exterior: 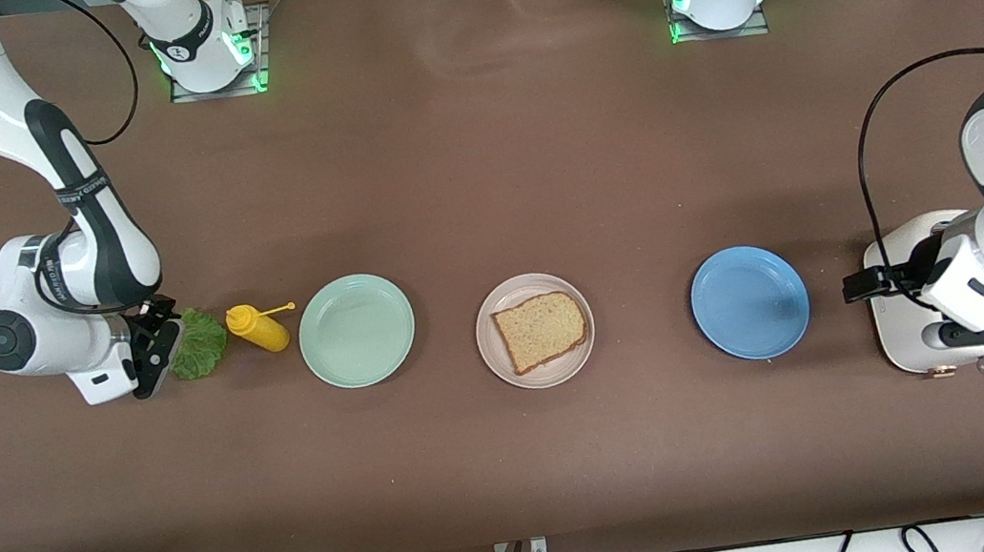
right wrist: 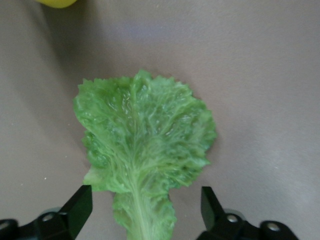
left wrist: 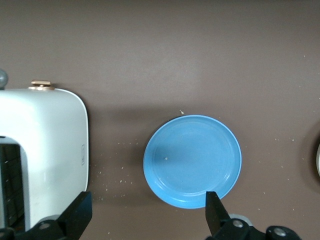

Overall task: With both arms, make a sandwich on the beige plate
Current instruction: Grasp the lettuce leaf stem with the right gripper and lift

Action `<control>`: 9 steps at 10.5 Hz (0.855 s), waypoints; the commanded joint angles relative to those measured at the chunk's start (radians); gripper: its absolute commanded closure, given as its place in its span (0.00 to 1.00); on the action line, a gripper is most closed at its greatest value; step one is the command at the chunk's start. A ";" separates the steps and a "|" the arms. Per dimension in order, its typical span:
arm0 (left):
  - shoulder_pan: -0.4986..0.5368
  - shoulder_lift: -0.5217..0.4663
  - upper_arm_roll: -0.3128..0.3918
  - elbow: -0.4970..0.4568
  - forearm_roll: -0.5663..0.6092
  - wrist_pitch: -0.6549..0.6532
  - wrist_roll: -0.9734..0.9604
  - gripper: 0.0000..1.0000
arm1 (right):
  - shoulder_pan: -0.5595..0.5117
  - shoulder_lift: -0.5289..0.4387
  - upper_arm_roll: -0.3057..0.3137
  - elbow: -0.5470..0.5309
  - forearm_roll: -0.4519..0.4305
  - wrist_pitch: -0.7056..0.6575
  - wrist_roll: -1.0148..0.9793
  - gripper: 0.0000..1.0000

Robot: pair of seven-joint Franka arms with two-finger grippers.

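Observation:
One brown bread slice [exterior: 541,329] lies on the beige plate [exterior: 497,350] in the middle of the table. A ruffled green lettuce leaf [exterior: 199,343] [right wrist: 145,145] lies flat on the table toward the right arm's end. My right gripper [exterior: 159,350] [right wrist: 146,206] is low at the leaf, open, its fingers either side of the stem and apart from it. My left gripper [left wrist: 148,212] is open and holds nothing; it hangs between the white toaster [exterior: 909,294] [left wrist: 42,150] and the blue plate [exterior: 750,301] [left wrist: 192,160].
A yellow mustard bottle [exterior: 261,328] lies beside the lettuce, and a mint-green plate [exterior: 356,330] sits between it and the beige plate. The toaster stands at the left arm's end. Cables run along the table's front edge.

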 commanded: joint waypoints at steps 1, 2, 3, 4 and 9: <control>0.016 -0.051 -0.005 -0.025 0.032 -0.042 0.019 0.00 | -0.004 -0.012 0.003 -0.054 -0.001 0.044 -0.023 0.46; 0.033 -0.062 -0.006 -0.025 0.030 -0.048 0.051 0.00 | -0.003 -0.013 0.003 -0.053 -0.003 0.044 -0.040 0.80; 0.036 -0.070 -0.005 -0.026 0.030 -0.056 0.078 0.00 | -0.003 -0.019 0.003 -0.050 -0.003 0.043 -0.049 1.00; 0.043 -0.077 -0.006 -0.026 0.030 -0.061 0.087 0.00 | -0.003 -0.023 0.003 -0.045 -0.003 0.038 -0.049 1.00; 0.041 -0.105 -0.009 -0.022 0.030 -0.070 0.072 0.00 | 0.002 -0.061 0.005 0.072 -0.001 -0.102 -0.038 1.00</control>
